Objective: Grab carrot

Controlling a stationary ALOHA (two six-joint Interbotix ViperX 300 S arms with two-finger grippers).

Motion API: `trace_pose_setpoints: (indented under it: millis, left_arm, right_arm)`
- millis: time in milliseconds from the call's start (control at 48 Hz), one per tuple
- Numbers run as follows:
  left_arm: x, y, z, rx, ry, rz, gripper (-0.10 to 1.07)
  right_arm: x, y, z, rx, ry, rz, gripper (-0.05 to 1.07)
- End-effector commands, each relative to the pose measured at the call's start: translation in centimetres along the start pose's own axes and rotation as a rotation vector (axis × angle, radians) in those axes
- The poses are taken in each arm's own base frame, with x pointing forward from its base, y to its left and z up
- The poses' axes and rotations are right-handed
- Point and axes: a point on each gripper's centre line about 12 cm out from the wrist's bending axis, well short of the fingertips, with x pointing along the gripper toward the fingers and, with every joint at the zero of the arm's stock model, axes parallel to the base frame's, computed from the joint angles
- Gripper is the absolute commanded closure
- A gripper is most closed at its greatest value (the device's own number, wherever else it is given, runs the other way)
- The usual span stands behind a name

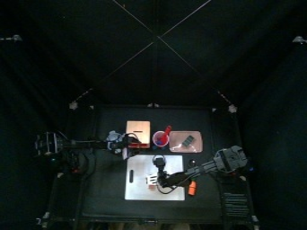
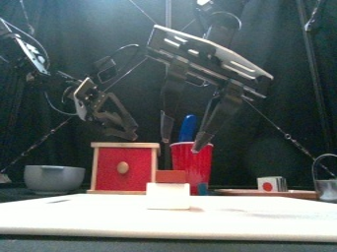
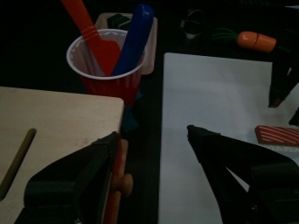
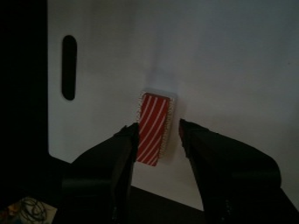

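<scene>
The carrot (image 1: 189,188) is a stubby orange piece at the front right of the white mat (image 1: 144,171). The left wrist view shows the carrot (image 3: 257,39) beside a dark green piece, off the white mat's (image 3: 222,96) far corner. My right gripper (image 4: 158,129) is open, its jaws on either side of a red-striped piece (image 4: 155,127) on a white block, not the carrot. In the front view that gripper (image 2: 187,133) hangs over the red-topped block (image 2: 168,191). My left gripper (image 3: 155,136) is open and empty, at the table's left (image 1: 126,142).
A red cup (image 3: 103,66) holding red and blue tools stands behind the mat, next to a red box (image 2: 125,167). A grey bowl (image 2: 53,178) sits far left and a toy sushi roll right. A dark oblong slot is cut through the mat.
</scene>
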Motion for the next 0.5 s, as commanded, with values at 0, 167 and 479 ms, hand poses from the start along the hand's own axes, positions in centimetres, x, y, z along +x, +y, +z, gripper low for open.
trace_pose_setpoints:
  millis: [0, 167, 479]
  left_arm:
    - [-0.1, 0.2, 0.9, -0.007, -0.029, 0.008, 0.01]
    - [-0.1, 0.3, 0.8, -0.019, -0.02, 0.02, 0.01]
    - [0.0, 0.5, 0.8, -0.043, -0.006, 0.038, 0.01]
  right_arm:
    - [-2.2, 0.9, 1.3, -0.002, 0.004, 0.063, 0.23]
    - [-2.0, 0.7, 2.0, -0.054, 0.036, 0.049, 0.23]
    - [-2.1, -0.1, 3.5, -0.153, 0.077, 0.073, 0.23]
